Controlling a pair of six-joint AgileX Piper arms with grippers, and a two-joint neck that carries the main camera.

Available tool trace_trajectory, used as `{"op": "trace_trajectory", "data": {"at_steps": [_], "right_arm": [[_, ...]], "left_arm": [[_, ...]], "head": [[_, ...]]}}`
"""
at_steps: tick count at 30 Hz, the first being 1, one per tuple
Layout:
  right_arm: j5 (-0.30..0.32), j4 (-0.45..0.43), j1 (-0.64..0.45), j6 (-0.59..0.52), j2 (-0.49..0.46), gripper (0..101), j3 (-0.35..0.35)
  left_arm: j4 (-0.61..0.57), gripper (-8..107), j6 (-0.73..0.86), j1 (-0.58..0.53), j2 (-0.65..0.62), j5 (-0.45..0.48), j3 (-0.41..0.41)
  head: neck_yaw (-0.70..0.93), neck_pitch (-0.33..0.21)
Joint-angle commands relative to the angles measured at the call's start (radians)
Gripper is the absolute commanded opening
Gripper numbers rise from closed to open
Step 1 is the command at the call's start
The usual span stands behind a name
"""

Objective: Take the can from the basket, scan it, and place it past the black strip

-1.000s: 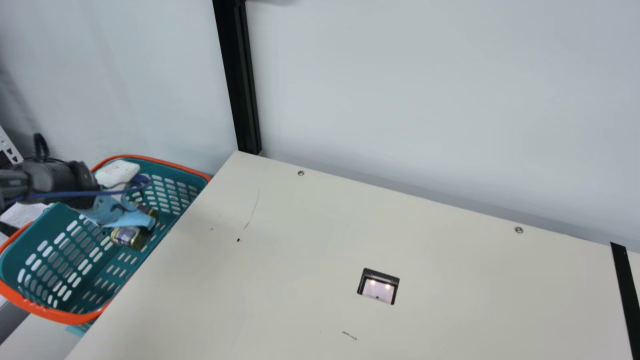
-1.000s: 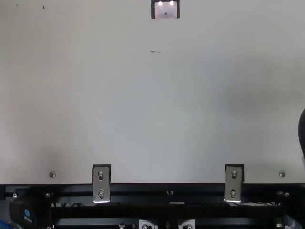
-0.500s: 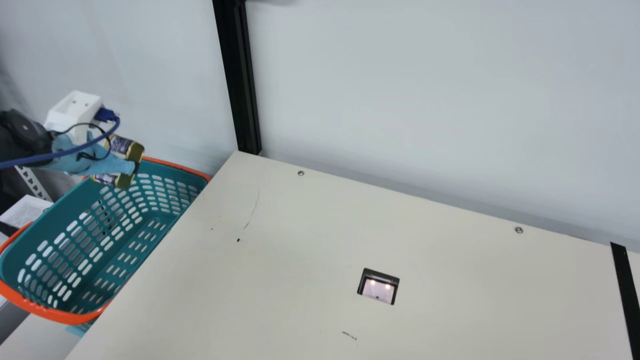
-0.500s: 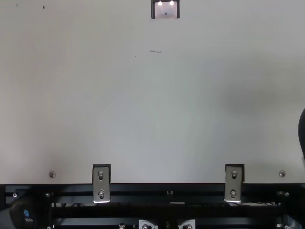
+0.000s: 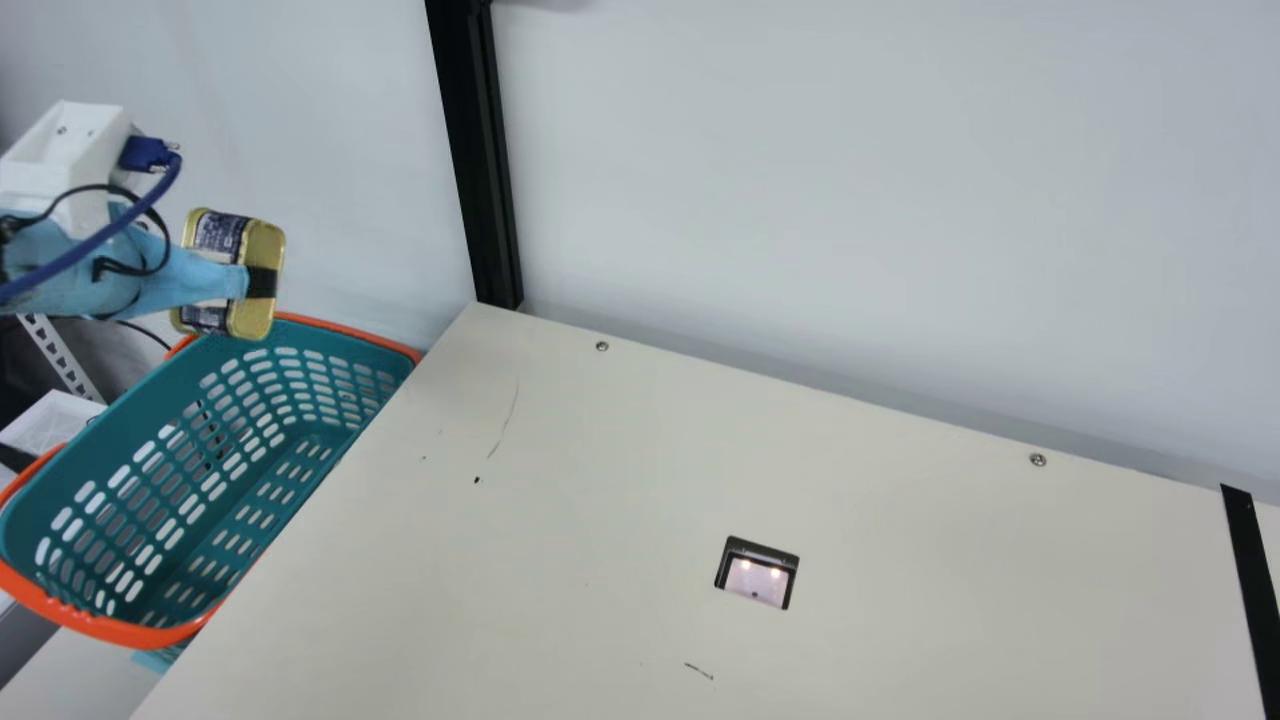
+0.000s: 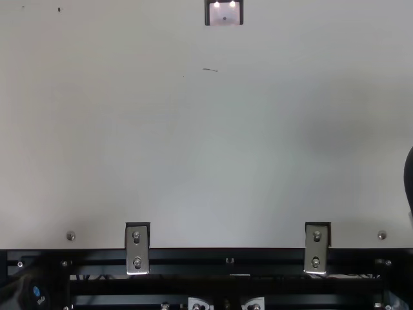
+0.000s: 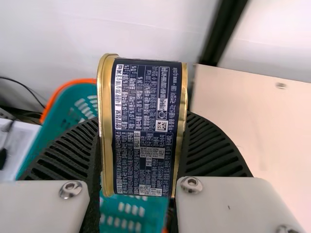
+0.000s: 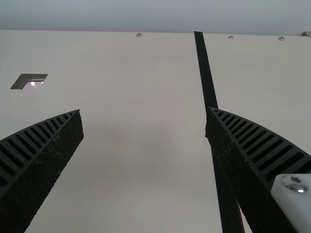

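The left gripper (image 5: 261, 283) pinches the can (image 5: 225, 238) – near nine o'clock in the main view. The right gripper (image 8: 144, 116) is spread wide.

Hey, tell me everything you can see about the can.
The can is boxy with rounded corners, apparently metal: gold-coloured ends and rims, with a dark blue side label densely covered in white print. It looks unopened and undented. It's raised over the basket, tipped with its flat ends facing sideways, clamped between the left gripper's ribbed fingers.
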Motion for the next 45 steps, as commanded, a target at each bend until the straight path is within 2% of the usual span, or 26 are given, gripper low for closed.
{"op": "trace_trajectory", "data": {"at_steps": [1,6,10,11,14,29,40,45], "right_arm": [[0.000,0.000,0.000,0.000,0.000,101,0.000],[0.000,0.000,0.000,0.000,0.000,101,0.000],[0.000,0.000,0.000,0.000,0.000,101,0.000],[0.000,0.000,0.000,0.000,0.000,101,0.000],[0.000,0.001,0.000,0.000,0.000,101,0.000],[0.000,0.001,0.000,0.000,0.000,101,0.000],[0.000,0.002,0.000,0.000,0.000,101,0.000],[0.000,0.002,0.000,0.000,0.000,101,0.000]], "left_arm": [[0.004,10,-0.058,-0.012,-0.071,0.084,0.008],[0.007,10,-0.139,-0.045,-0.160,0.233,0.007],[0.064,10,-0.150,-0.086,-0.239,0.222,0.020],[0.036,10,-0.151,-0.073,-0.203,0.237,0.015],[0.061,10,-0.151,-0.086,-0.238,0.245,0.020],[0.067,10,-0.147,-0.102,-0.239,0.257,0.013],[-0.003,10,0.019,-0.205,-0.289,0.430,0.018],[-0.048,10,0.045,-0.268,-0.310,0.525,0.018]], "head": [[0.040,-0.035],[0.040,-0.035],[0.040,-0.035],[0.040,-0.035],[0.040,-0.035],[0.040,-0.035],[0.040,-0.035],[0.040,-0.035]]}}
